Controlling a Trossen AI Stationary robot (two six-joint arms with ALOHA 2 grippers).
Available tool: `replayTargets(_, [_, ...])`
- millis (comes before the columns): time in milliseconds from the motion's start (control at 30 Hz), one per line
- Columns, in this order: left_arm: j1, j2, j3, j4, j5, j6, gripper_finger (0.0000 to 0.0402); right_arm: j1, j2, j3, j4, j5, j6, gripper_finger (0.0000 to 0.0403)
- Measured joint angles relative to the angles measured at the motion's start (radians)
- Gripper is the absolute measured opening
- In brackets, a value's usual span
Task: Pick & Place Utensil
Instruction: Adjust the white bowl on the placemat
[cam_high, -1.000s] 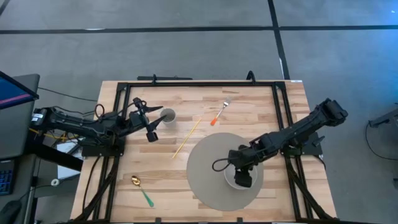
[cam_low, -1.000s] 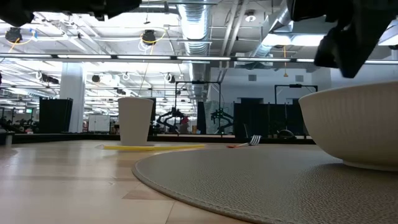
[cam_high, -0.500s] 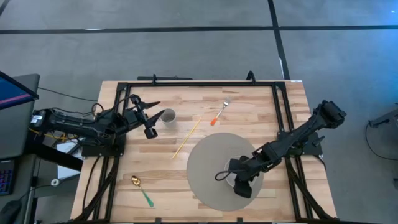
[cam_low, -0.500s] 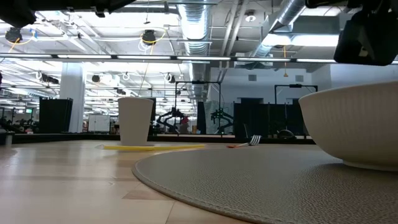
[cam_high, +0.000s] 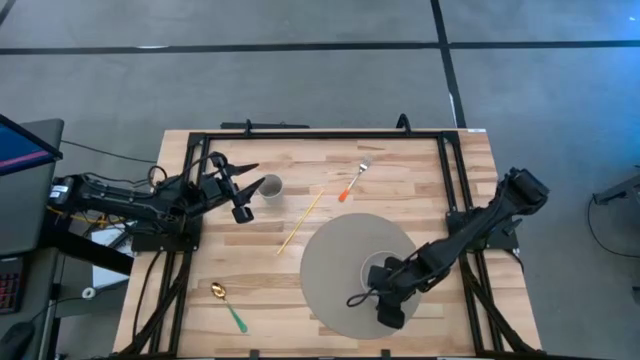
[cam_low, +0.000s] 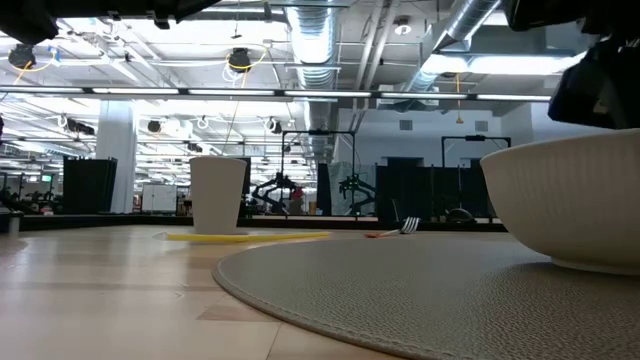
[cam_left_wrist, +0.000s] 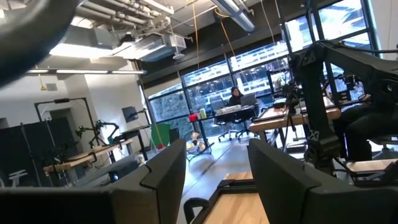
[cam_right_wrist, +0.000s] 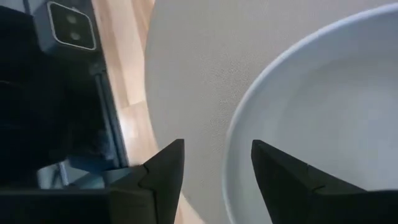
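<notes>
Wooden table (cam_high: 200, 270), orange-handled fork (cam_high: 353, 181).

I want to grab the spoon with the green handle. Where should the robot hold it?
By the green handle, coming straight down from above. The spoon lies flat on the table with open wood on both sides of its thin handle, so the left pincer could close across it.

Light wood table (cam_high: 200, 270). Carries round grey mat (cam_high: 340, 260) under right jaws, white cup (cam_high: 270, 187) just beside left jaws, yellow stick (cam_high: 300, 222), orange-handled fork (cam_high: 354, 180), green-handled spoon (cam_high: 228, 305) well apart from both.
</notes>
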Motion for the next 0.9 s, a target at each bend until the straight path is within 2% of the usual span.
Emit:
replayTargets(433, [0.0, 0.0, 0.0, 0.0, 0.008, -0.066, 0.0176, 0.027, 0.123, 0.009, -0.027, 0.067, -0.084, 0.0167])
replayTargets(567, [0.0, 0.0, 0.0, 0.0, 0.008, -0.125, 0.0176, 0.027, 0.118, 0.009, -0.031, 0.038, -0.084, 0.0127])
replayTargets(767, [0.0, 0.0, 0.0, 0.0, 0.009, -0.157, 0.0176, 0.018, 0.109, 0.018, -0.037, 0.055, -0.108, 0.0023])
replayTargets(900, [0.0, 0.0, 0.0, 0.0, 0.008, -0.157, 0.0176, 0.011, 0.114, 0.085, -0.039, 0.077, -0.176, 0.0016])
